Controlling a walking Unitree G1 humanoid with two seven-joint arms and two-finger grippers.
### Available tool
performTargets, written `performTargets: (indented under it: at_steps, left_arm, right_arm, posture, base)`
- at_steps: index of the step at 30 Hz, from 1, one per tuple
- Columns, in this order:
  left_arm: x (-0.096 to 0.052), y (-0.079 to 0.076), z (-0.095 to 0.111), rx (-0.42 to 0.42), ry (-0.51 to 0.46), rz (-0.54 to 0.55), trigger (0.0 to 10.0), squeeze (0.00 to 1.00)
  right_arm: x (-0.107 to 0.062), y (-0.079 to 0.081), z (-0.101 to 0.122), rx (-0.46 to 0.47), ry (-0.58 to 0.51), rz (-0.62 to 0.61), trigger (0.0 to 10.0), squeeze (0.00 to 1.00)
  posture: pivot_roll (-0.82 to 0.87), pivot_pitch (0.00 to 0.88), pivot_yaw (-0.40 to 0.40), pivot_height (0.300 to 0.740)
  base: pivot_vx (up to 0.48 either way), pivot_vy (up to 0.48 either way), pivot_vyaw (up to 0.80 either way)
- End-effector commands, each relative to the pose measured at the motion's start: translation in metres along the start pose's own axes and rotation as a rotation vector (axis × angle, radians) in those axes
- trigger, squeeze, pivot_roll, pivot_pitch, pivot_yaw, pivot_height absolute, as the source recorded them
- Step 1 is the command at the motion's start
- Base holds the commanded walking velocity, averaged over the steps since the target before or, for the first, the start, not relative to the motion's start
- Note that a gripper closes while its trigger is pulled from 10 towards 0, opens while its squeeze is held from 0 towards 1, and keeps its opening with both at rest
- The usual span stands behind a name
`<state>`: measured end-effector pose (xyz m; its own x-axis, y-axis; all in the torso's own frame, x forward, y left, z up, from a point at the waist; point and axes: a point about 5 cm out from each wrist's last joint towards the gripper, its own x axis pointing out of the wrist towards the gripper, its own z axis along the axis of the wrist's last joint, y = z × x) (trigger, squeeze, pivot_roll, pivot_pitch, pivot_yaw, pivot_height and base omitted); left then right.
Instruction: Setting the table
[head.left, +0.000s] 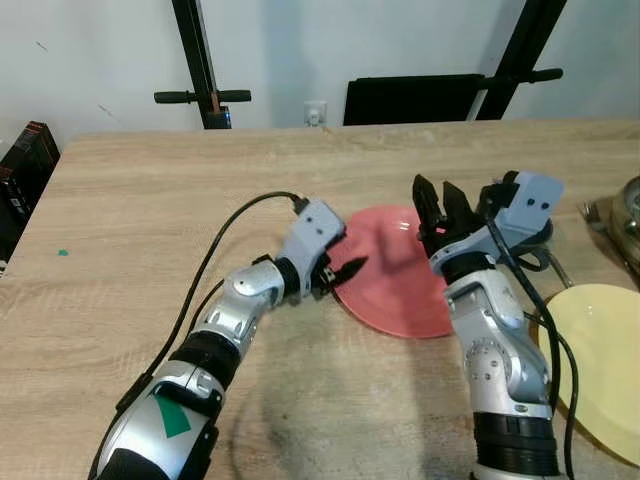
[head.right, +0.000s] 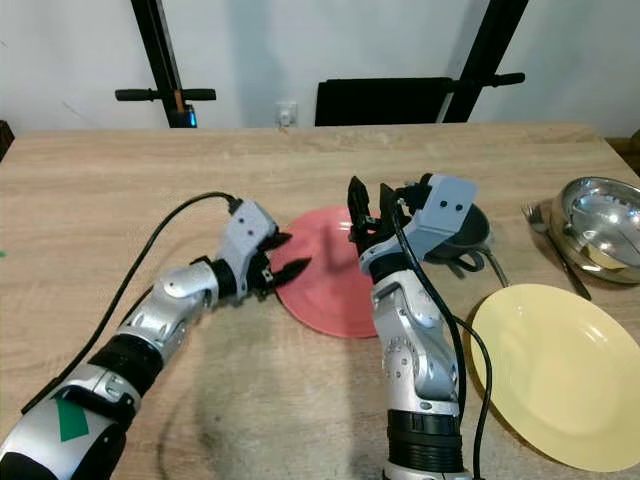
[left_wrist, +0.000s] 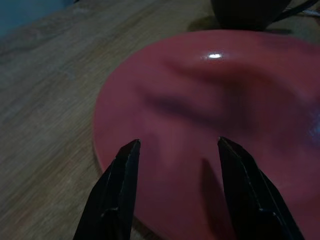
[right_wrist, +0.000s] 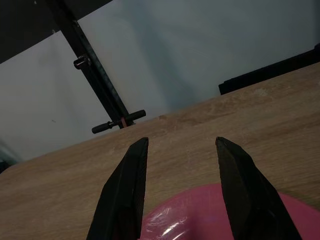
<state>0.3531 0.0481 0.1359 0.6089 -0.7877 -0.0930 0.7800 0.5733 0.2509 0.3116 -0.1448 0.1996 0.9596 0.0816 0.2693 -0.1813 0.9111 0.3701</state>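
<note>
A red plate (head.left: 395, 275) lies flat on the wooden table (head.left: 150, 200), near its middle. My left gripper (head.left: 345, 255) is at the plate's left rim, open, with its fingers spread just over the edge; in the left wrist view the plate (left_wrist: 210, 100) lies between and beyond the fingertips (left_wrist: 131, 150). My right gripper (head.right: 370, 190) is raised above the plate's right part, fingers pointing up and away, open and empty. In the right wrist view the red plate (right_wrist: 210, 215) sits low, under the gripper.
A yellow plate (head.right: 560, 370) lies at the near right. A metal bowl (head.right: 600, 215) and cutlery (head.right: 545, 235) sit at the far right. A dark cup (head.right: 468, 232) stands just behind my right wrist. A black chair back (head.right: 380, 100) stands beyond the far edge.
</note>
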Motion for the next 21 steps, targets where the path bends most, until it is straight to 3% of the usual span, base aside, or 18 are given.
performTargets:
  at_steps: [1, 3, 4, 5, 7, 10, 14, 17, 21]
  left_arm:
    - [0.0, -0.007, -0.007, 0.05, 0.027, -0.028, 10.0, 0.0]
    - [0.001, -0.008, -0.006, 0.077, 0.023, -0.032, 10.0, 0.0]
    - [0.003, -0.012, -0.006, 0.2, 0.034, -0.05, 10.0, 0.0]
    - [0.003, -0.012, -0.006, 0.2, 0.034, -0.05, 10.0, 0.0]
    - [0.002, -0.016, -0.01, 0.317, 0.064, -0.059, 10.0, 0.0]
    - [-0.001, -0.017, -0.021, 0.376, 0.126, -0.067, 10.0, 0.0]
    - [-0.011, -0.013, -0.04, 0.306, 0.219, -0.044, 10.0, 0.0]
    - [-0.039, -0.004, -0.065, 0.197, 0.283, 0.008, 10.0, 0.0]
    - [-0.051, 0.0, -0.074, 0.158, 0.295, 0.043, 10.0, 0.0]
  right_arm:
    - [-0.002, -0.001, -0.005, 0.009, 0.014, -0.007, 10.0, 0.0]
    - [-0.002, -0.001, -0.006, 0.008, 0.016, -0.006, 10.0, 0.0]
    - [-0.002, -0.001, -0.006, 0.008, 0.017, -0.003, 10.0, 0.0]
    - [-0.002, -0.001, -0.006, 0.008, 0.017, -0.003, 10.0, 0.0]
    - [-0.002, -0.001, -0.006, 0.007, 0.018, -0.002, 10.0, 0.0]
    - [-0.002, -0.001, -0.006, 0.006, 0.018, -0.001, 10.0, 0.0]
    - [-0.002, -0.001, -0.006, 0.005, 0.019, 0.0, 10.0, 0.0]
    - [-0.003, -0.001, -0.007, 0.006, 0.023, 0.001, 10.0, 0.0]
    - [-0.003, 0.0, -0.008, 0.009, 0.029, 0.008, 10.0, 0.0]
  posture:
    - [-0.15, 0.051, 0.044, 0.74]
    - [-0.15, 0.051, 0.044, 0.74]
    - [-0.15, 0.051, 0.043, 0.74]
    - [-0.15, 0.051, 0.043, 0.74]
    - [-0.15, 0.05, 0.042, 0.74]
    - [-0.15, 0.05, 0.042, 0.74]
    - [-0.15, 0.05, 0.043, 0.74]
    - [-0.14, 0.051, 0.048, 0.74]
    - [-0.13, 0.052, 0.05, 0.74]
  base:
    - [0.0, 0.0, 0.0]
    - [0.0, 0.0, 0.0]
    - [0.0, 0.0, 0.0]
    - [0.0, 0.0, 0.0]
    - [0.0, 0.0, 0.0]
    - [0.0, 0.0, 0.0]
    - [0.0, 0.0, 0.0]
    - [0.0, 0.0, 0.0]
    - [0.0, 0.0, 0.0]
